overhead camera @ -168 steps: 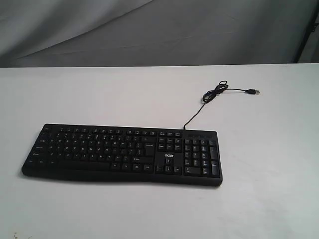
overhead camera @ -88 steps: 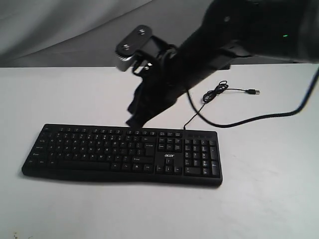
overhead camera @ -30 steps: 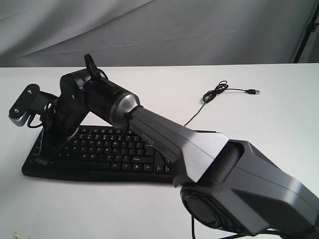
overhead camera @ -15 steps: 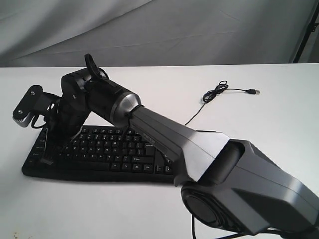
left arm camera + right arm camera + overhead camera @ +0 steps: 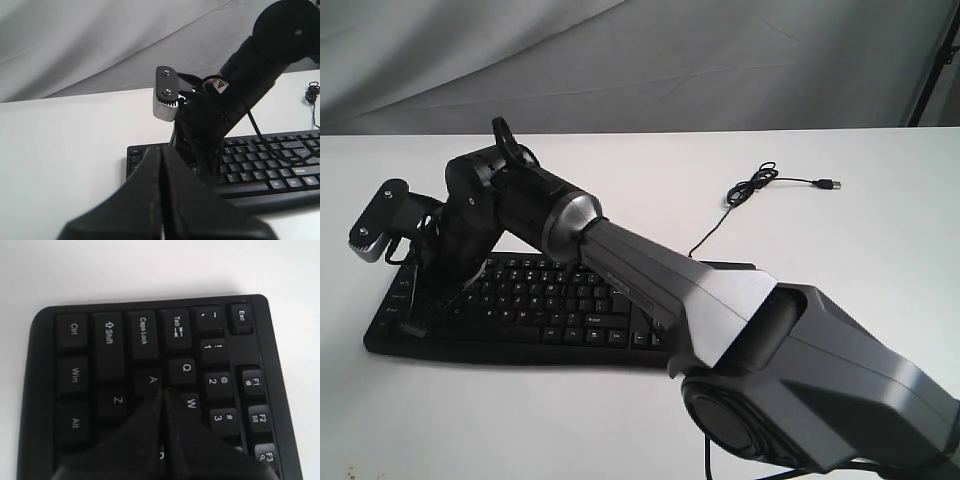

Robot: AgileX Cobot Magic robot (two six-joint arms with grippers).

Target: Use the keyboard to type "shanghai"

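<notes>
The white table point(image 5: 860, 250) carries the right arm point(image 5: 650, 270), which stretches from the near right corner diagonally across to the far left. Its wrist is bent steeply down over the left end of the keyboard point(image 5: 550, 310), which lies flat near the table's front left. The right gripper point(image 5: 161, 392) has its jaws pressed together and holds nothing. Its tip is among the A key point(image 5: 152, 380), Q and W. The left gripper point(image 5: 161, 150) hangs off the keyboard, jaws likewise closed and empty. The USB cable point(image 5: 752, 186) lies coiled behind the keyboard.
</notes>
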